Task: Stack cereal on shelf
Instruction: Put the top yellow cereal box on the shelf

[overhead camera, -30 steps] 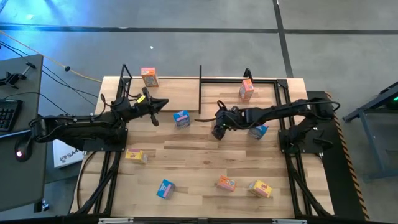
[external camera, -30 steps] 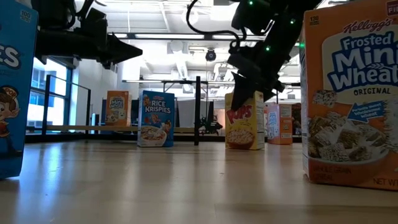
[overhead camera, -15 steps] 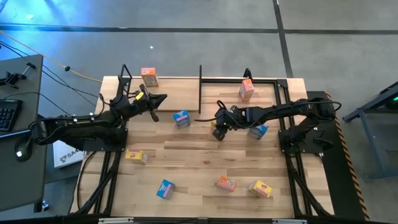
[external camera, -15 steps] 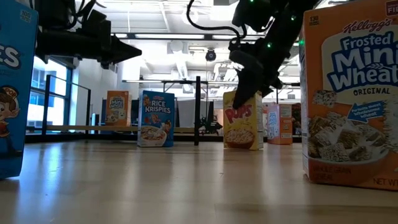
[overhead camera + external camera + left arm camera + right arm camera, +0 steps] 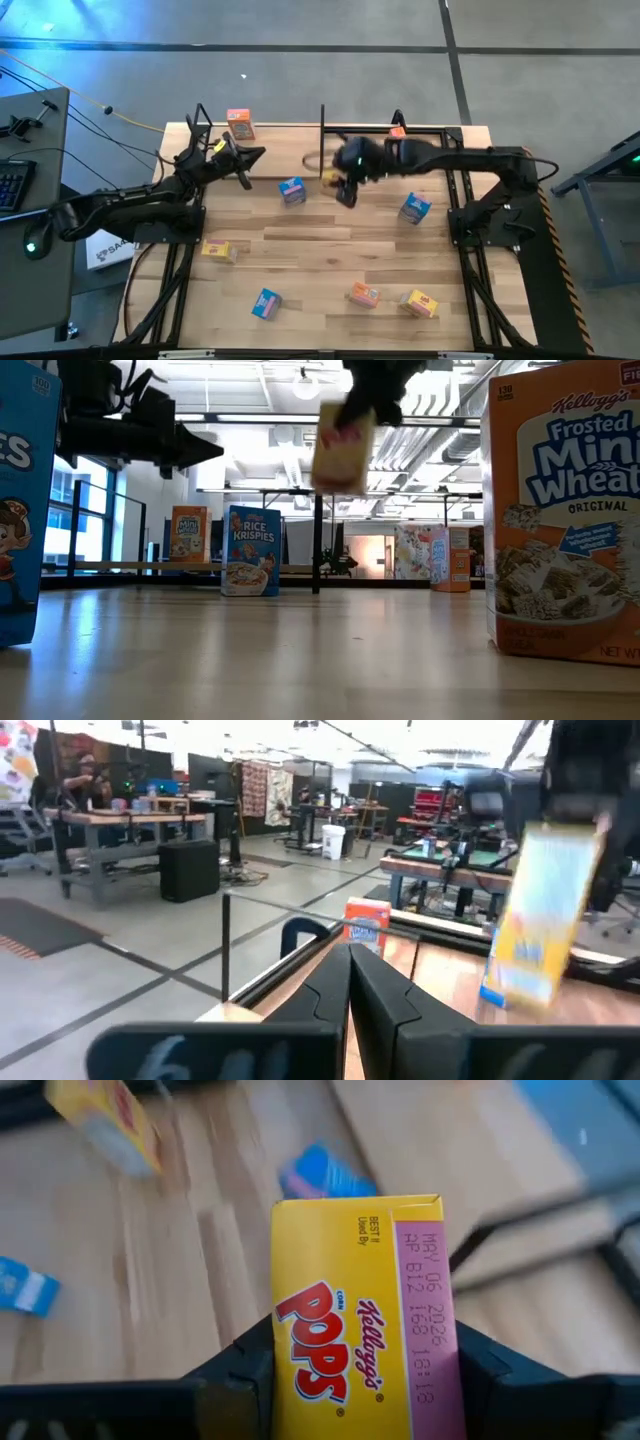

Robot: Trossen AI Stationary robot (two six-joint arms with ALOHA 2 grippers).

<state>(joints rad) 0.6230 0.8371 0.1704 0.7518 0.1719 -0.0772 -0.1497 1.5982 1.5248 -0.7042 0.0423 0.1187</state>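
Observation:
My right gripper (image 5: pixel 340 182) is shut on a yellow Pops cereal box (image 5: pixel 365 1320). It holds the box in the air in front of the shelf's middle post (image 5: pixel 322 130); in the low view the box (image 5: pixel 340 445) is high up. My left gripper (image 5: pixel 250 158) is shut and holds nothing, hovering at the left bay of the shelf (image 5: pixel 285 145). One orange box (image 5: pixel 239 122) stands on its base on the shelf board, and another (image 5: pixel 397 130) stands in the right bay, partly hidden by my right arm. A blue box (image 5: pixel 291 190) stands near the shelf front. My right gripper pinches the yellow box between its two fingers (image 5: pixel 248 1372), one on each of two opposite faces, beside the printed panel (image 5: pixel 330 1350). The fingers come from above. The box is lifted clear of the table and hangs tilted below them.
Loose boxes are on the striped tabletop: blue (image 5: pixel 414 208) at the right, yellow (image 5: pixel 220 250) at the left, blue (image 5: pixel 265 303), orange (image 5: pixel 363 295) and yellow (image 5: pixel 419 303) near the near edge. Large in the low view stand an orange box (image 5: pixel 560 520) and a blue box (image 5: pixel 25 510).
My right gripper came down on the yellow box that stood on the table and lifted it clear. It then carried the box up and toward the far-left, toward the shelf's middle post. My left gripper drifted slightly toward the far edge and stayed shut.

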